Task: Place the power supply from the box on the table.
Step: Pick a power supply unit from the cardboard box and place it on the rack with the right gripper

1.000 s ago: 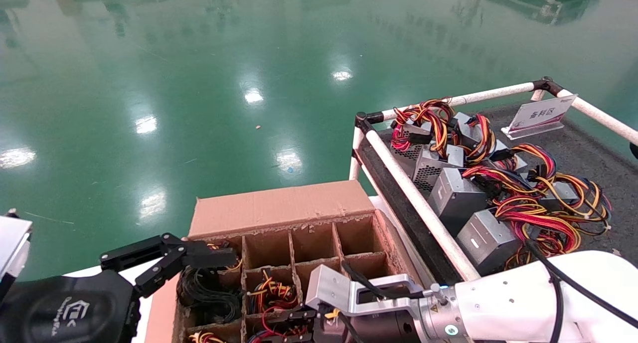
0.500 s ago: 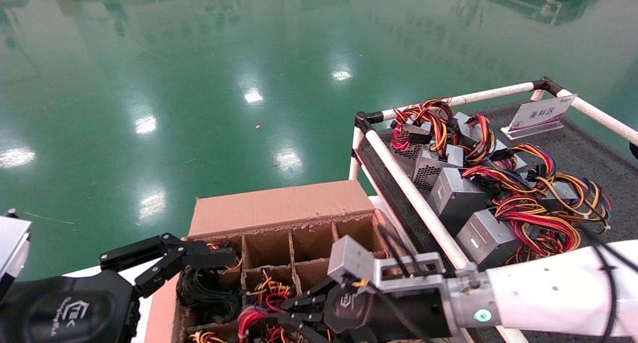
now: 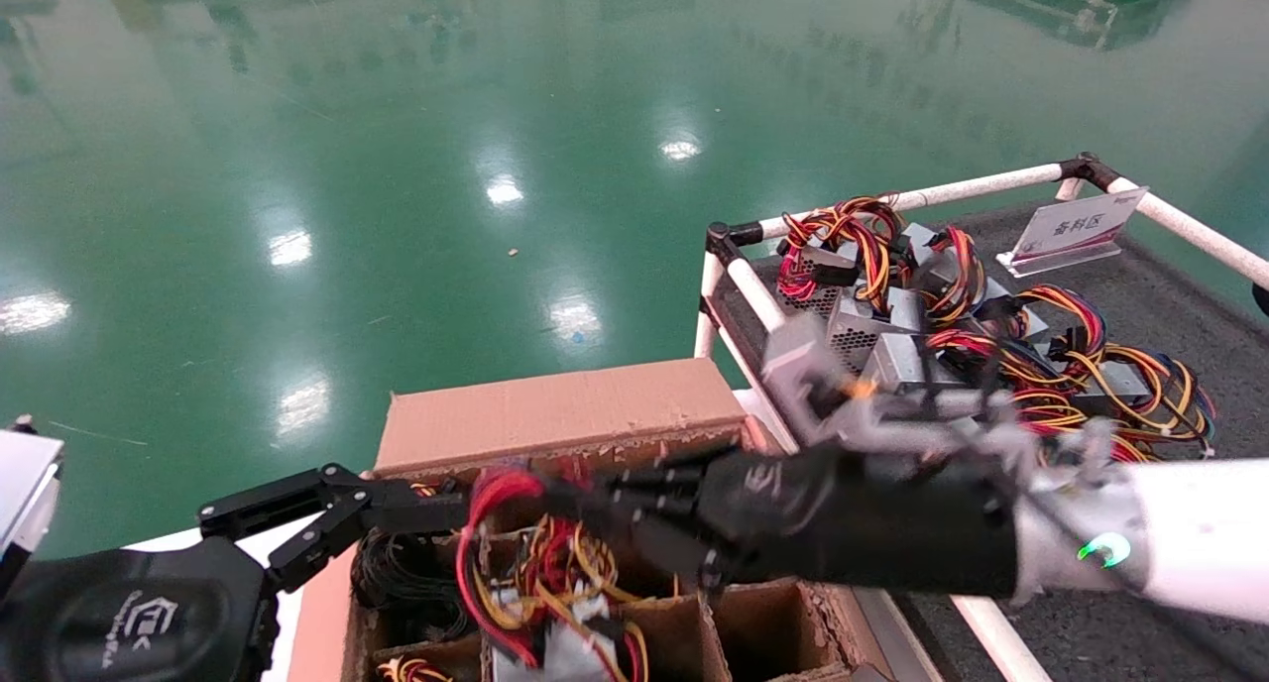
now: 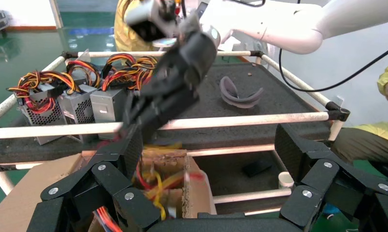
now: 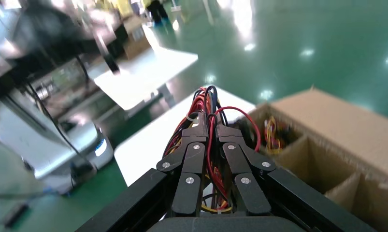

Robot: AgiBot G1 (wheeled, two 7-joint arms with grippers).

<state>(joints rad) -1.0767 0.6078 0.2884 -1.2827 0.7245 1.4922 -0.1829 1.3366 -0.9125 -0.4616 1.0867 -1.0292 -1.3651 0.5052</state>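
Note:
My right gripper [image 3: 560, 499] hangs over the box [image 3: 555, 414], shut on the power supply's red, yellow and black wire bundle [image 3: 493, 533]. The silver-grey block [image 3: 570, 654] dangles below, just above the cardboard cells. In the right wrist view the fingertips [image 5: 201, 130] pinch the wire bundle [image 5: 207, 104] tight. The table [image 3: 1180, 310] lies to the right, beyond its white rail. My left gripper [image 3: 416, 511] is parked open at the box's left corner. In the left wrist view, the left gripper [image 4: 208, 150] holds nothing, and the lifted wires [image 4: 153, 180] show beside a divider.
Several other power supplies [image 3: 907, 390] with coloured wires crowd the table's near-left part, behind the white pipe rail [image 3: 758, 305]. A white sign [image 3: 1076, 228] stands at the far side. A coil of black cable [image 3: 406, 583] fills a left box cell. Green floor lies beyond.
My right gripper has risen out of the box cell and shifted up and right, pulling the wire bundle and block up with it. The left arm has not moved.

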